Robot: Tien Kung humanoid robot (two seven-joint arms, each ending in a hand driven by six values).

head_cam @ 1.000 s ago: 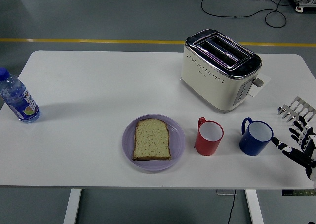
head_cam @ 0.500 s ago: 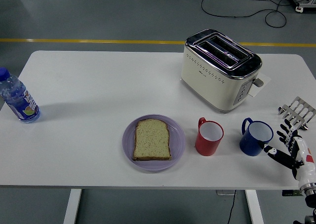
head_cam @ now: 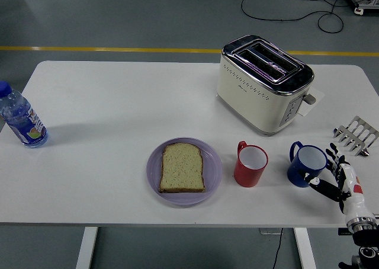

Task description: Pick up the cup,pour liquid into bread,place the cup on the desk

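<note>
A blue cup (head_cam: 306,165) stands on the white table (head_cam: 106,103) at the front right, handle to the upper left. A red cup (head_cam: 250,164) stands just left of it. A slice of bread (head_cam: 182,167) lies on a purple plate (head_cam: 212,168) near the front middle. My right hand (head_cam: 331,171) comes up from the lower right corner, fingers spread and empty, fingertips (head_cam: 327,153) close beside the blue cup's right side. I cannot tell if they touch it. The left arm is out of view.
A cream toaster (head_cam: 263,82) stands at the back right. A metal rack (head_cam: 356,134) lies near the right edge, behind my hand. A water bottle (head_cam: 20,117) stands at the far left edge.
My right hand has moved left, from the right edge toward the blue cup, and has turned more upright. The cups, plate and bread have not moved.
</note>
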